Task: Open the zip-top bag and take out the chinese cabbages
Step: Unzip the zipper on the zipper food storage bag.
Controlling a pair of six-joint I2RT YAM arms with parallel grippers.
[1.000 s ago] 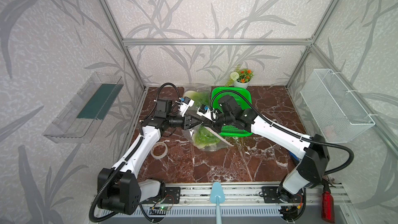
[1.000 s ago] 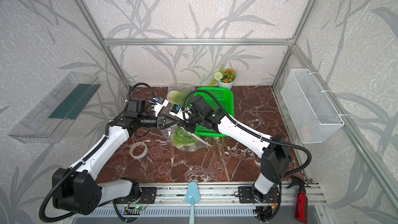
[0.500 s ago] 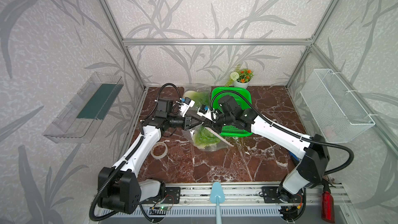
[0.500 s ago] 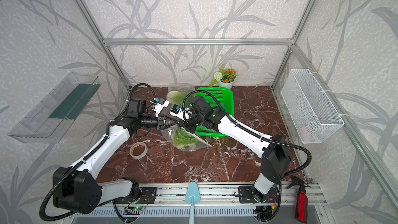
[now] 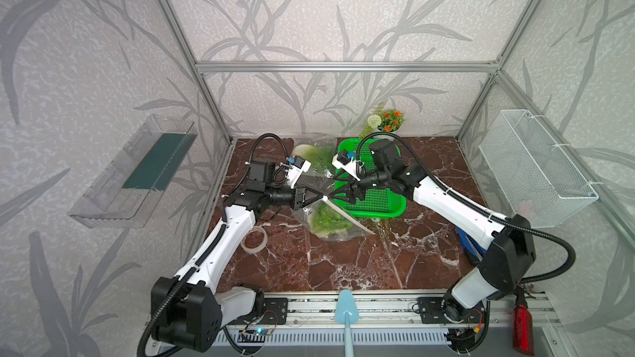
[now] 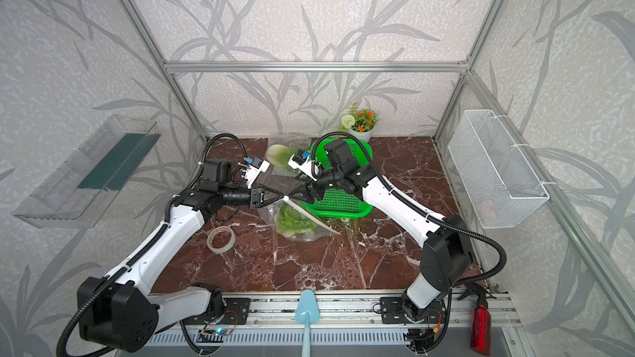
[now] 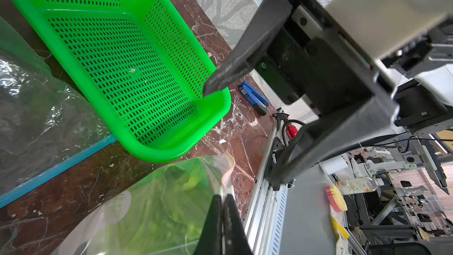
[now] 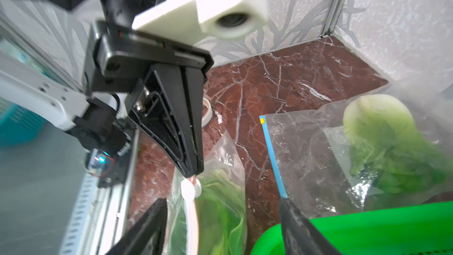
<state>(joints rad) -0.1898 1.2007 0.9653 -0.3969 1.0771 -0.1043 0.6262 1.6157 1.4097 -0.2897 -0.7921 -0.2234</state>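
A clear zip-top bag lies mid-table with a chinese cabbage inside. My left gripper is shut on the corner of its pink-white zip strip, just behind the white slider. My right gripper faces it, open, its fingers either side of that strip and touching nothing. A second clear bag with a blue zip strip lies at the back and holds another chinese cabbage.
An empty green basket stands right of the bags, under my right wrist. A tape roll lies at front left. A flower pot stands at the back, and a blue stapler lies at the right.
My right gripper's jaws have spread apart and let go of the bag's zip edge. The left gripper stays shut on the same corner, barely moved.
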